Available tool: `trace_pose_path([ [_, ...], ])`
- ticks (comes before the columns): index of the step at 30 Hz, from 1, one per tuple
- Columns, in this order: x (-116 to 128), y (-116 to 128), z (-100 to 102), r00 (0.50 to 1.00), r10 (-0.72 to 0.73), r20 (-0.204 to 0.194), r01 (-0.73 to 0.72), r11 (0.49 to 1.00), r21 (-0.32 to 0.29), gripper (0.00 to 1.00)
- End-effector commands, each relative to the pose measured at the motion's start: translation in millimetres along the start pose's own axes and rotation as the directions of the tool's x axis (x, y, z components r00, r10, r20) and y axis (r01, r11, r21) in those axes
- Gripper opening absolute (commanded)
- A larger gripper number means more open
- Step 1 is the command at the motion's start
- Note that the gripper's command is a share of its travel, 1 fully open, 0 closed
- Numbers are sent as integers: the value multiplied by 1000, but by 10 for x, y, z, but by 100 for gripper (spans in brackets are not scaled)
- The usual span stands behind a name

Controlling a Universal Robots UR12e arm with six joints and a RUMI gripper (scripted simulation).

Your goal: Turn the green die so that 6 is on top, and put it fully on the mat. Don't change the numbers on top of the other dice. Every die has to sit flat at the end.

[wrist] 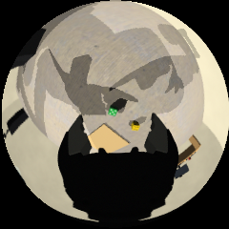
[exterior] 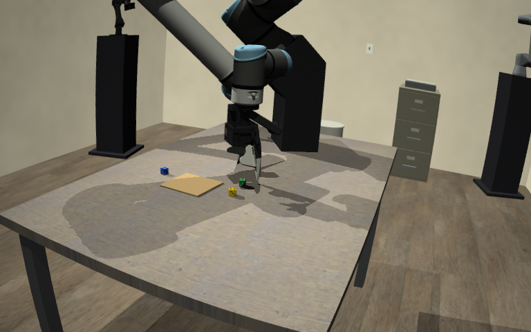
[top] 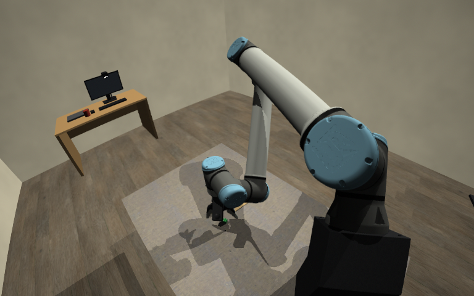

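Observation:
The green die (exterior: 242, 182) sits flat on the table, off the tan mat (exterior: 191, 184), just right of the mat's right corner. It also shows in the wrist view (wrist: 113, 112) and as a small green spot in the top view (top: 225, 220). My gripper (exterior: 250, 166) is open and empty, pointing down, its fingertips close above and just right of the green die. In the wrist view the two dark fingers frame the mat's corner (wrist: 107, 139), with the die a little beyond them. I cannot read the die's top number.
A yellow die (exterior: 232, 191) lies just in front of the green one, also in the wrist view (wrist: 135, 127). A blue die (exterior: 164, 170) lies left of the mat. The robot base (exterior: 297, 93) stands at the table's back.

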State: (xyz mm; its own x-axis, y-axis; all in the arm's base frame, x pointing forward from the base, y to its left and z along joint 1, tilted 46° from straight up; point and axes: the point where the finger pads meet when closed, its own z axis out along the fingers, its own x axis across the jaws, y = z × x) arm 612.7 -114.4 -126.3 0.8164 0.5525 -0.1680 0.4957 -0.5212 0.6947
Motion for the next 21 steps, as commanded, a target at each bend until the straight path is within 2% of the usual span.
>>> trace_pose_path([
  [1,284,243,-22,1000,3,-4,-3,1000,-5,100],
  [4,431,364,-23,1000,3,-4,-3,1000,-5,100],
  [10,555,468,-24,1000,3,-4,-3,1000,-5,100],
  [21,580,489,-25,1000,3,-4,-3,1000,-5,100],
])
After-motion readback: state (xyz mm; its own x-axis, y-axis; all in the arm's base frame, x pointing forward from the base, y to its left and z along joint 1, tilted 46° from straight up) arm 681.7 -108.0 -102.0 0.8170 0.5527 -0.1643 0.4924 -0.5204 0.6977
